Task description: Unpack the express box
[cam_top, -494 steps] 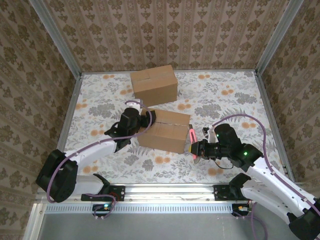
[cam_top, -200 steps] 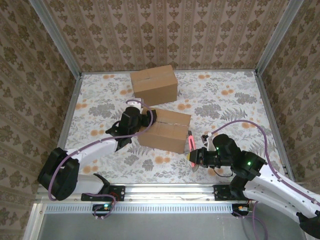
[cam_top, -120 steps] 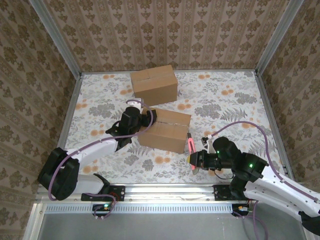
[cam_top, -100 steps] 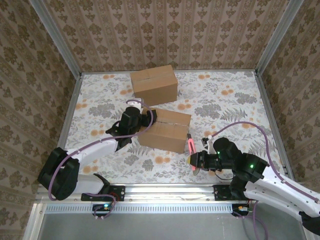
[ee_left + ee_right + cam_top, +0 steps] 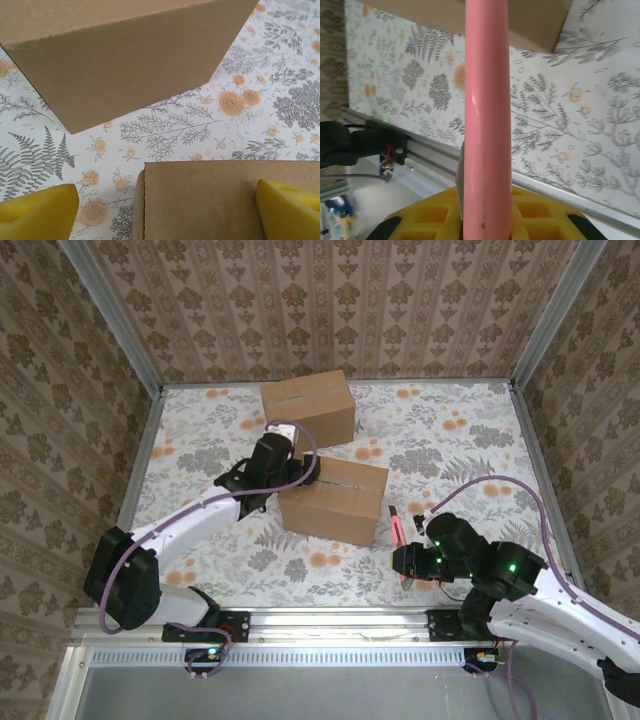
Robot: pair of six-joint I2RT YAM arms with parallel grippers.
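The express box (image 5: pixel 335 502) lies near the middle of the table (image 5: pixel 470 430), lid flaps closed. A second box (image 5: pixel 308 408) sits just beyond it, apart, with a strip of floral cover between their facing edges.

The left gripper (image 5: pixel 290 472) is at the express box's far left corner with its jaws wide apart. In the left wrist view, one yellow finger (image 5: pixel 290 210) is over the lid. The other is off the left edge and holds nothing.

The right gripper (image 5: pixel 408 562) is clamped on a pink box cutter. The cutter's tip stands just right of the box's near right corner, not touching. Open table runs right to the side rail (image 5: pixel 545 475).
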